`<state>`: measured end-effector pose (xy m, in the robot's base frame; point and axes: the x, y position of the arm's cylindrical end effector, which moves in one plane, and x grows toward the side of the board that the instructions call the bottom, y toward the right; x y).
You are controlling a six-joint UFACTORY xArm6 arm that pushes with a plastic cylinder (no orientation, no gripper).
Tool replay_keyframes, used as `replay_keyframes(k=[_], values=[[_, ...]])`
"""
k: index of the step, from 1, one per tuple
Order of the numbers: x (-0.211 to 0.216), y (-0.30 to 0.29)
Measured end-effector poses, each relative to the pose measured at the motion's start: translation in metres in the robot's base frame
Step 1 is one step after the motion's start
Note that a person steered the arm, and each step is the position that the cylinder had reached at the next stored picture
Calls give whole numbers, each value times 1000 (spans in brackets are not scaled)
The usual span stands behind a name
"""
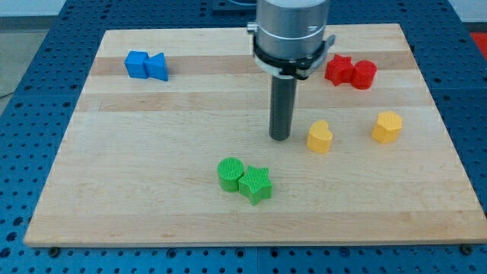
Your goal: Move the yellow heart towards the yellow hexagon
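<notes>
Camera view, board: a pale wooden board (152,198) lies on a blue perforated bench (23,91), with eight small blocks scattered across it.
Tip: my tip (280,138) rests on the wood just to the view's left of the yellow heart (319,137), close but apparently not yet touching.
Claw: none fitted (the arm ends in a plain dark rod, so there is nothing to be released, clenched or grasping).
Task's thing: the yellow heart stands right of centre; the yellow hexagon (387,126) sits further to the view's right and slightly higher, a clear gap between them.
Bystanders: a red star (338,69) touching a red round block (364,74) near the view's top right; two blue blocks (147,65) side by side at top left; a green cylinder (230,173) against a green star (256,184) toward the bottom.
Risk: a push that meets the heart off its middle could, in my judgement, spin it or let it slip past the rod toward the view's bottom, missing the hexagon; too long a push could knock the hexagon away.
Writing: no brand, label or lettering can be read anywhere.
</notes>
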<state>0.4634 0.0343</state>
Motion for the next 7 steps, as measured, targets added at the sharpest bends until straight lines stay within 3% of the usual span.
replay_keyframes(k=[2,5,7], values=[[5,53],[47,61],[26,94]])
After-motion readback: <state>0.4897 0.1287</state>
